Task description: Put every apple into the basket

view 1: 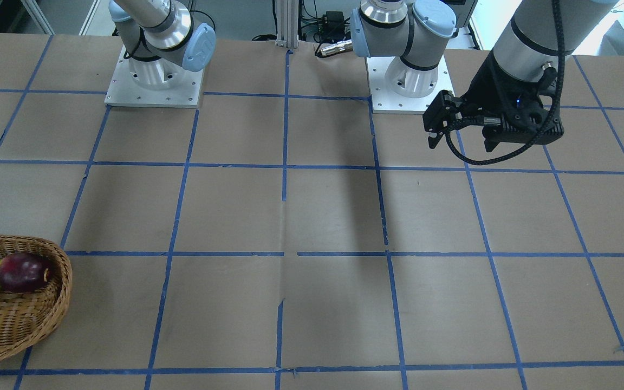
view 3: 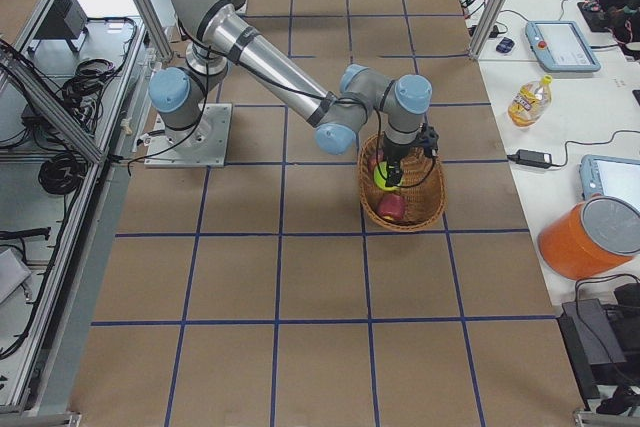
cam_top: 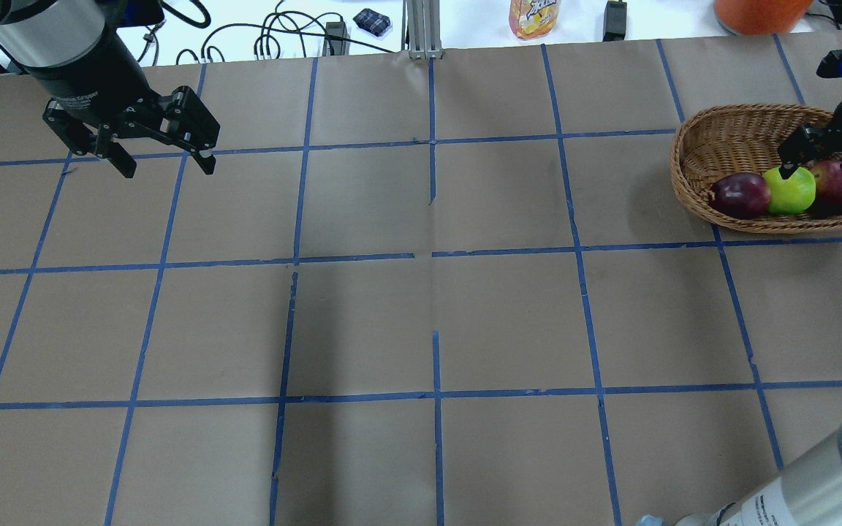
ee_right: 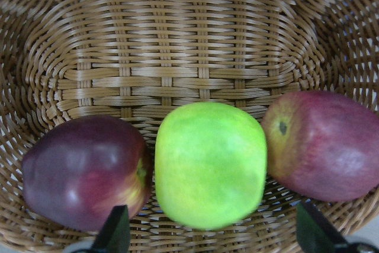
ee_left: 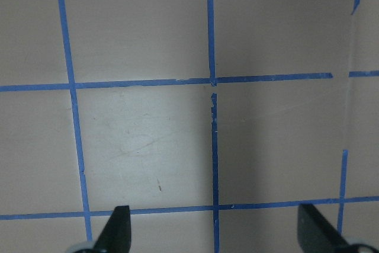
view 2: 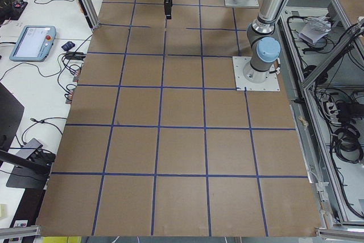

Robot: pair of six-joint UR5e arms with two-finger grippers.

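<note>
I've got the maroon apple (cam_top: 740, 195), green apple (cam_top: 790, 191) and red apple (cam_top: 839, 186) lying side by side in the basket (cam_top: 728, 131), lined up along its near wall, green in the middle. The basket sits at the far right of the desk (cam_top: 428, 321). My right end effector (cam_top: 819, 172) hangs just over the green apple, fingers spread wide, gripping nothing. The left end effector (cam_top: 169, 169) hovers over the desk's far left, well apart from the basket, also wide and holding nothing.
</note>
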